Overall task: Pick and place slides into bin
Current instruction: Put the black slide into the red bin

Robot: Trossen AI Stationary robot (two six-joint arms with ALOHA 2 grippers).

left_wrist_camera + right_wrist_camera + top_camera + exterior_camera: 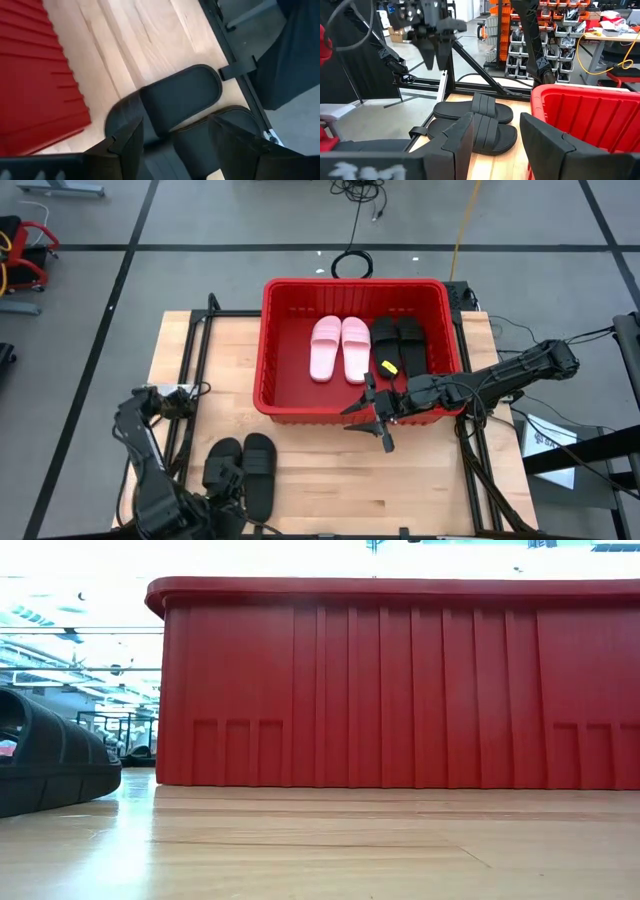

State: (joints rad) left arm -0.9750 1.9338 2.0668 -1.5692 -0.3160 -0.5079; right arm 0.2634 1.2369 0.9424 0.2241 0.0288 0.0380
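Now hovering my right gripper (372,412), fingers spread and empty, at large red ribbed plastic bin (290,412); left gripper (228,480), spread, over two black rubber slides (258,470).

This is a robotics lab or workshop. A wooden table (330,470) on a black metal frame (190,380) stands on a grey floor (200,280) marked with dark lines, with cables (352,262) trailing across it. Behind the table, racks (555,50) hold rows of orange parts bins (572,12), and a workbench (607,37) carries clutter and a yellow cord (605,67).
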